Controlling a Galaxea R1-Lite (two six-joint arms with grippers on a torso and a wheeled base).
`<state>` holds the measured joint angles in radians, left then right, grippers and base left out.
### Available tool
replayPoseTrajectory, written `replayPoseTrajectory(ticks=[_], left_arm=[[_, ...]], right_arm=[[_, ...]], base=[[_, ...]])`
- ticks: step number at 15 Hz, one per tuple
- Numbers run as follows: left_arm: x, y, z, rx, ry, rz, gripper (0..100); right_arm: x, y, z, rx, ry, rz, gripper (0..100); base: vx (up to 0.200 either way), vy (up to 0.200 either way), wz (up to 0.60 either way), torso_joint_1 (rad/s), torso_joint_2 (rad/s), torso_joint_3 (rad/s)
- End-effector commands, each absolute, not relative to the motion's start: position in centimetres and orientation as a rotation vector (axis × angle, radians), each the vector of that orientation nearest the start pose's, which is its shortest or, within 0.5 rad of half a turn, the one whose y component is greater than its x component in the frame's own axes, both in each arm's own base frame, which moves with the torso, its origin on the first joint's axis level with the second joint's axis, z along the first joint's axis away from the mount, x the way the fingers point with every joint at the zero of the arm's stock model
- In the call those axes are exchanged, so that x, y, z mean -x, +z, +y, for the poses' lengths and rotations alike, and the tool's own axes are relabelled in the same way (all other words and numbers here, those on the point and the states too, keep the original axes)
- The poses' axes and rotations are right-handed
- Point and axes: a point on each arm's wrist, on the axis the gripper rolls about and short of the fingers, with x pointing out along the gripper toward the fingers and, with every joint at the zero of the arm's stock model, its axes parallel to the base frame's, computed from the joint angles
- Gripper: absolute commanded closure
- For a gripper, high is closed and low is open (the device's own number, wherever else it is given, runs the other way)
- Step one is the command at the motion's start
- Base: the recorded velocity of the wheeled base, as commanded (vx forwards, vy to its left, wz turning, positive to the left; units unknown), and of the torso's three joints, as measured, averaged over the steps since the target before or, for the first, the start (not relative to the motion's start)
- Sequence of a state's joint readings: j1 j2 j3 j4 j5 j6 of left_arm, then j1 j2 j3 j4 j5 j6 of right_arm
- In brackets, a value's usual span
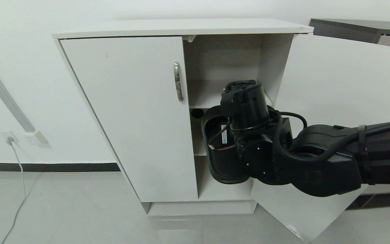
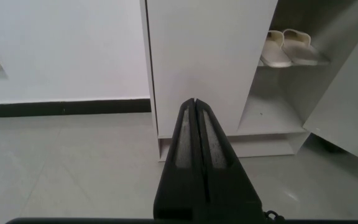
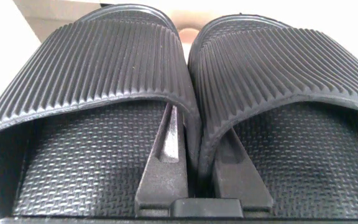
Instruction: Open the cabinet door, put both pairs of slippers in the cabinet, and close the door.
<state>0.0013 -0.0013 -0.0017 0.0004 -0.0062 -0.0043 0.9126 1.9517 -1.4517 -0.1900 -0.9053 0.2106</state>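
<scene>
white two-door cabinet [image 1: 181,27]: stands on the pale tiled floor [image 1: 80,210] against a white wall.
left cabinet door [image 1: 130,115]: shut, with an upright metal bar handle [image 1: 178,81] at its inner edge.
right cabinet door [image 1: 333,84]: swung wide open, so the right compartment and its shelves are exposed.
pair of black ribbed rubber slippers [image 1: 218,149]: held side by side at the mouth of the open right compartment, just beside the shut door's edge and tipped steeply with the straps uppermost; whether they touch a shelf cannot be told.
right end effector [image 3: 197,143]: clamped on the black slippers. one finger [image 3: 166,155] lies inside each slipper, on the studded footbed under the strap, and the two touching inner side walls are squeezed between them.
right arm [image 1: 317,162]: comes in from the right, across the front of the open door, with the wrist in front of the slippers.
pair of cream slide slippers [image 2: 289,48]: lying flat and side by side on a shelf inside the open compartment, well apart from the left end effector.
left end effector [image 2: 194,109]: fingers pressed together with nothing between them, low over the floor in front of the cabinet and pointing towards the shut door's lower part.
wall socket with grey cable [image 1: 10,139]: on the wall left of the cabinet, the cable trailing down to the floor.
</scene>
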Motion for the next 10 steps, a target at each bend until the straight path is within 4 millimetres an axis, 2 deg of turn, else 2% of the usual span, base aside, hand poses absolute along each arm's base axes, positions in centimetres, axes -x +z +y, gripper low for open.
replayPoseTrajectory(ticks=[1, 6, 10], left_arm=[[2.29, 7.59, -0.02, 0.005, -0.005, -0.002, 100], [2.29, 7.59, -0.02, 0.005, -0.005, -0.002, 100], [2.29, 7.57, -0.02, 0.005, -0.005, 0.000, 100]], right_arm=[[-25.76, 23.46, 29.55, 0.025, -0.026, 0.184, 100], [-25.90, 23.40, 29.53, 0.020, -0.028, 0.185, 100], [-25.97, 23.58, 29.52, 0.014, -0.029, 0.180, 100]], base=[[0.000, 0.000, 0.00, 0.000, 0.00, 0.000], [0.000, 0.000, 0.00, 0.000, 0.00, 0.000], [0.200, 0.000, 0.00, -0.002, 0.00, 0.007]])
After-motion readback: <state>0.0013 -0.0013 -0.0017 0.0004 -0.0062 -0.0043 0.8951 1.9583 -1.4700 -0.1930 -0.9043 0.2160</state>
